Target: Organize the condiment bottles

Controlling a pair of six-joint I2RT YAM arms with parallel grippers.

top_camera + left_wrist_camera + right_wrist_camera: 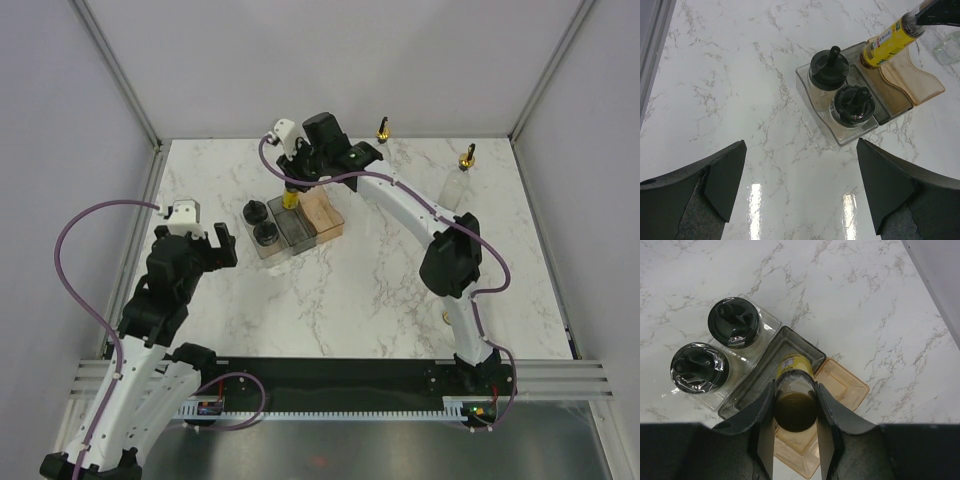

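Three rectangular bins sit side by side, touching, near the middle of the marble surface (380, 290): one clear bin (807, 90), one grey bin (770, 357) and one orange bin (840, 385). The clear bin holds two short black-lidded jars (829, 67) (854, 104), one beside the other.

The right hand (795, 387) is closed on the brown cap of one small yellow bottle (884, 44), which leans with its base down inside the grey bin. Whether the base touches the bin floor cannot be told.

The left hand (801, 147) hangs over bare surface on the near left of the bins, its fingers spread wide with nothing between them.

Two tall clear bottles with gold pourer spouts (383, 130) (460, 180) stand upright toward the far right of the surface, well apart from the bins. Only one yellow bottle can be made out clearly.
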